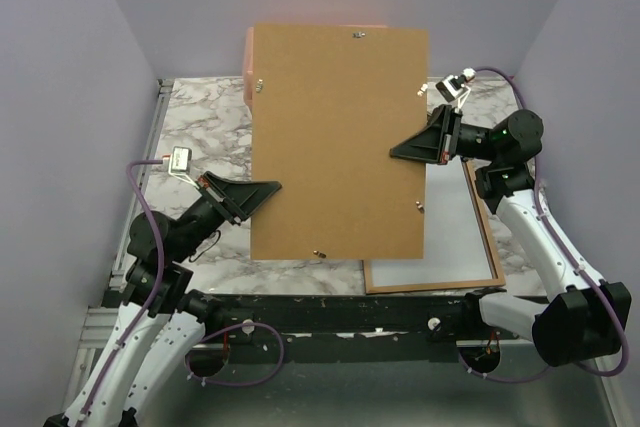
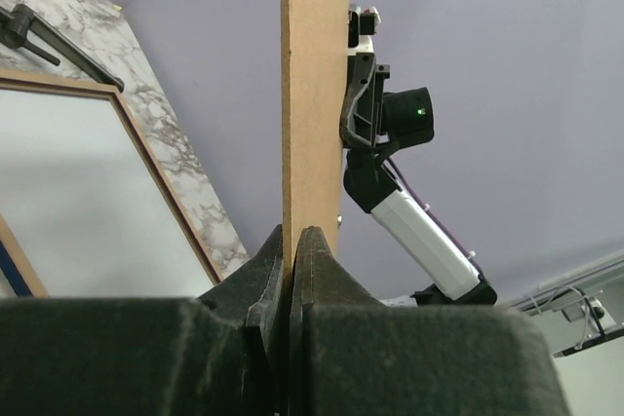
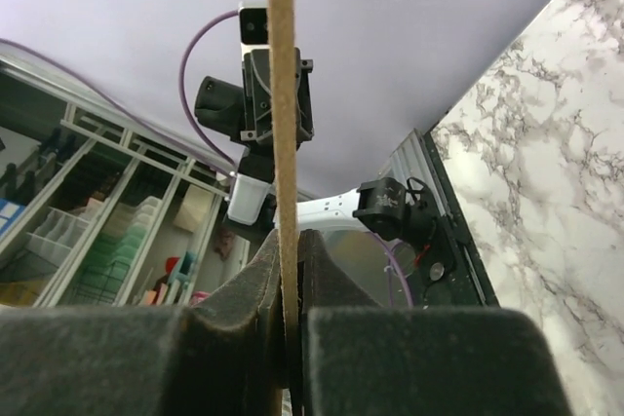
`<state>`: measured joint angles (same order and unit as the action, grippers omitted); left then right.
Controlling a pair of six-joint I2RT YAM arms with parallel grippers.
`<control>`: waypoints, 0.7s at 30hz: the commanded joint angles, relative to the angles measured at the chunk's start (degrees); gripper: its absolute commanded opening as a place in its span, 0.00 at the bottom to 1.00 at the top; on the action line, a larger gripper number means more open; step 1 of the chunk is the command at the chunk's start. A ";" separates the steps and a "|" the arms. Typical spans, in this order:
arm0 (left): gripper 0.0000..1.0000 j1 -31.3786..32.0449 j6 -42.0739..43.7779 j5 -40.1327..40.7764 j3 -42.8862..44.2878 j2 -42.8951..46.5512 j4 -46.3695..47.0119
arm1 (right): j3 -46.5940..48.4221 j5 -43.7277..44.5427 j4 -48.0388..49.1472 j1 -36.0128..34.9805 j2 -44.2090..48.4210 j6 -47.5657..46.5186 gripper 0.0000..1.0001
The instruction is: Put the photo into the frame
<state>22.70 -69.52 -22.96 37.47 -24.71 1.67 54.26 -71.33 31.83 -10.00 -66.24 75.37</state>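
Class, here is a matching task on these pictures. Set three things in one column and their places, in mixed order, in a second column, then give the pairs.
Things:
1. flat brown backing board
2. thin tan wooden frame
3. peach plastic box

Places:
A. lying flat on the marble table, on the right arm's side
B. behind the board at the far edge, mostly hidden
C. clamped at its side edges by both arms' jaws

Pairs: 1-C; 2-A; 3-B

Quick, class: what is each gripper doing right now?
Left gripper: shut on the backing board.
Right gripper: shut on the same backing board.
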 commanded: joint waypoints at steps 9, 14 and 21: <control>0.70 -3.55 0.70 5.53 -2.23 0.70 -3.56 | 2.50 -2.50 0.72 -0.28 1.50 -0.98 0.01; 0.99 -4.14 1.85 6.34 -1.71 0.55 -6.63 | 6.04 -0.50 -13.54 -0.24 1.55 -10.26 0.01; 0.99 -4.33 7.19 9.97 2.25 -0.77 -16.76 | 12.20 4.85 -28.80 -0.28 1.46 -18.72 0.01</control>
<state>18.72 -66.81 -16.69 36.34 -24.86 -7.62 60.77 -71.44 14.37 -10.07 -66.11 64.25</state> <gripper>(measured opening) 0.983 0.089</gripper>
